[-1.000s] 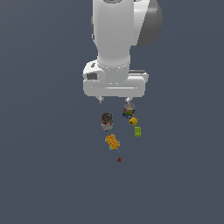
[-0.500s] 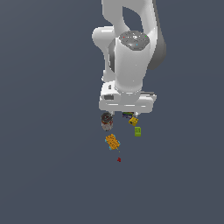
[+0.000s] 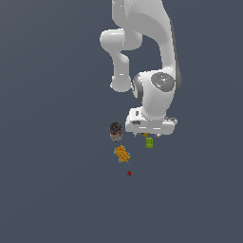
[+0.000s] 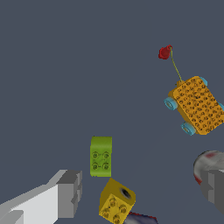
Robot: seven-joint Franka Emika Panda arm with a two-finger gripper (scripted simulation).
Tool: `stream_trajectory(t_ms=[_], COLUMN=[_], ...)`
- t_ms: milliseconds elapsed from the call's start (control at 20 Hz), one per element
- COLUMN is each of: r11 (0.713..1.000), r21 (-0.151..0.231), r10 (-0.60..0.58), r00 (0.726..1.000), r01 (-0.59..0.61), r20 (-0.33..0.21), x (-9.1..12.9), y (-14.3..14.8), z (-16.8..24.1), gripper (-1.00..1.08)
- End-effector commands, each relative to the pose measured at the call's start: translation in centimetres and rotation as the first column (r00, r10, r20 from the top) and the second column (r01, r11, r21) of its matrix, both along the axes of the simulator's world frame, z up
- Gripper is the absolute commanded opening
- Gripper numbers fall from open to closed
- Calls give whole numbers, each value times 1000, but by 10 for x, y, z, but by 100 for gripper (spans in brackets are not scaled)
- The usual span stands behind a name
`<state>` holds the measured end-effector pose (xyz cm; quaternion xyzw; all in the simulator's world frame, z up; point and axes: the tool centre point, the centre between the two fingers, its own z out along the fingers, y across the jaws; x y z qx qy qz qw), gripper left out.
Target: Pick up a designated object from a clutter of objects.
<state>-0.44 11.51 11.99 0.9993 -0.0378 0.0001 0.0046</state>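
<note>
The designated object, a small lime-green studded block (image 4: 101,156), lies flat on the grey floor, just off the yellow cube (image 4: 117,201). In the exterior view the green block (image 3: 149,142) shows just below my hand. My gripper (image 4: 142,189) is open and holds nothing. One grey finger (image 4: 65,194) stands beside the green block, and the other finger (image 4: 214,186) is in front of a can (image 4: 208,164). The gripper (image 3: 151,129) hangs low over the clutter of objects. The yellow cube (image 3: 144,135) peeks out under it.
An orange-yellow patterned block with blue wheels (image 4: 196,105) and a red speck (image 4: 165,52) lie farther off, joined by a thin string. A dark-topped can (image 3: 116,131) stands at the exterior view's left of the hand. Part of another can (image 4: 140,217) shows by the cube.
The arm has come down and shifted toward the exterior view's right, bringing the hand close over the clutter. One can is now hidden behind the hand. The objects have not moved.
</note>
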Motion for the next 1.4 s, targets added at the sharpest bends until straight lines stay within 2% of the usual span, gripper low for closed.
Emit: stream_trajectory(t_ms=[0,450,850,1350], r11=[1000,1000,1000,1000], r21=[2,9,9,9], r10=[-2,-2,-2,-2], r00=[1000,1000,1000,1000], r01=[2,2,2,2], r20=[2,0,-1,0], x=[-6,-21,-22,-23], y=[12,36,37,37], z=[-19,-55,-61,-101], gripper=[100,100,100,100])
